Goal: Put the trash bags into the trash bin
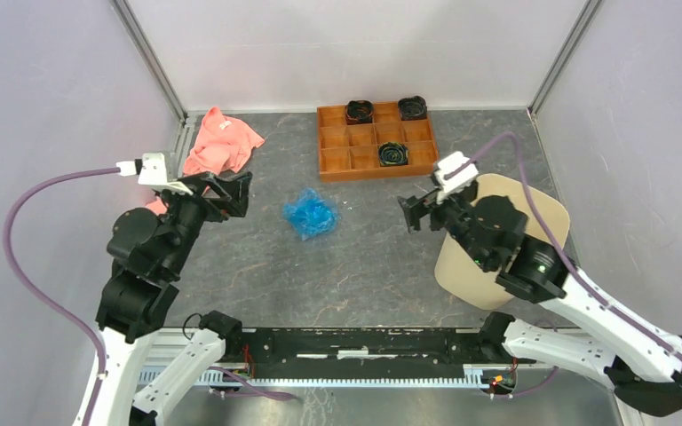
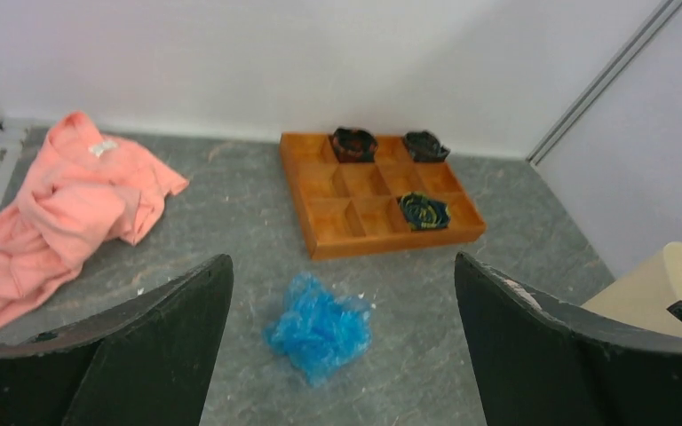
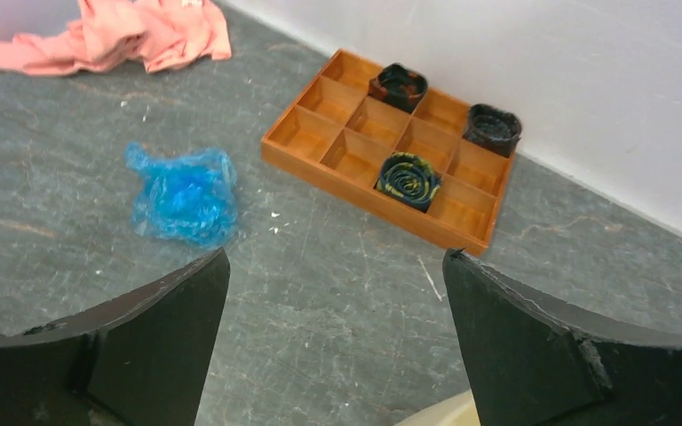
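**Blue bag loose on the table; both grippers wide and empty**

Visibility: the salmon-pink cloth (image 1: 222, 142) lies crumpled left of the orange-brown tray (image 1: 333, 164). Its near end is covered by the left arm in the top view and cut off by the frame edge in the left wrist view.

The left gripper (image 1: 241, 193) hangs above the table (image 1: 355, 266), left of the tray and nearer the arm bases. Its jaws are spread wide, with nothing between them and nothing touched.

The trash bag (image 1: 311, 214) is a bunched, wrinkled heap of light-blue film. It lies flat on the table just in front of the tray's near left corner, apart from it. It sits between the two grippers and in contact with neither.

The tray stands towards the back wall. Three dark coiled rolls (image 1: 393, 153) occupy separate compartments: two in the far row and one in the near row. What they are made of cannot be made out.

The right gripper (image 1: 410, 213) hovers just in front of the tray's near right corner. Its jaws are likewise fully parted, gripping nothing.

The trash bin (image 1: 546, 213) sits right of the tray, well apart from the bag. The right arm (image 1: 497, 235) covers much of it. Whether it stands upright or tilted cannot be told, and its opening is not discernible. Each wrist view shows only a beige sliver of it at the frame edge.
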### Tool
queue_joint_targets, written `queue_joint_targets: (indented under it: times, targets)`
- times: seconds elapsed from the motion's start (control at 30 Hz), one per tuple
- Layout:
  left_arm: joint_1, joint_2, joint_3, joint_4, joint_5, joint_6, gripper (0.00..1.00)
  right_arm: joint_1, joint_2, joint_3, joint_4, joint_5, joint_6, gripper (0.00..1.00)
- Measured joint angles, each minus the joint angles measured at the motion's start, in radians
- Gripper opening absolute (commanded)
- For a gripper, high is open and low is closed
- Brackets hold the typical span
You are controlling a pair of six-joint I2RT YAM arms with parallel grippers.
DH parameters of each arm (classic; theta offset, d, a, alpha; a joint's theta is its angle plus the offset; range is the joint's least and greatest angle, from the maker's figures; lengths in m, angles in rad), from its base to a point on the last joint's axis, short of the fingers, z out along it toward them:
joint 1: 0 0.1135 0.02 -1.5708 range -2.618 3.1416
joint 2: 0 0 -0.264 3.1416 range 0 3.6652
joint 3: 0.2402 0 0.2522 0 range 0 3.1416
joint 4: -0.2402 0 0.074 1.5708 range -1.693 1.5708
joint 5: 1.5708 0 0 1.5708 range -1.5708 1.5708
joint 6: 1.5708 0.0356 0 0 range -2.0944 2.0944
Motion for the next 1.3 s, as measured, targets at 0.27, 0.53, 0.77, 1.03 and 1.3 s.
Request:
queue_joint_targets:
  times: [0.27,0.53,0.77,1.03,1.3]
  targets:
    - [0.056,0.014,-0.125,-0.019,0.049,-0.068,1.0,0.053,0.188,-0.012,0.056,-0.002,0.008,0.98]
    - [0.078,0.083,-0.238,-0.02,0.09,-0.148,1.0,0.087,0.321,-0.029,0.104,-0.026,0.014,0.98]
    - [0.087,0.232,-0.407,0.084,0.195,-0.256,1.0,0.094,0.34,-0.061,0.132,-0.05,0.026,0.98]
    - [0.089,0.502,-0.451,0.23,0.246,-0.32,0.93,0.098,0.331,-0.099,0.171,-0.073,0.026,0.98]
    - [0.089,0.654,-0.418,0.335,0.211,-0.325,0.55,0.098,0.325,-0.12,0.192,-0.085,0.026,0.98]
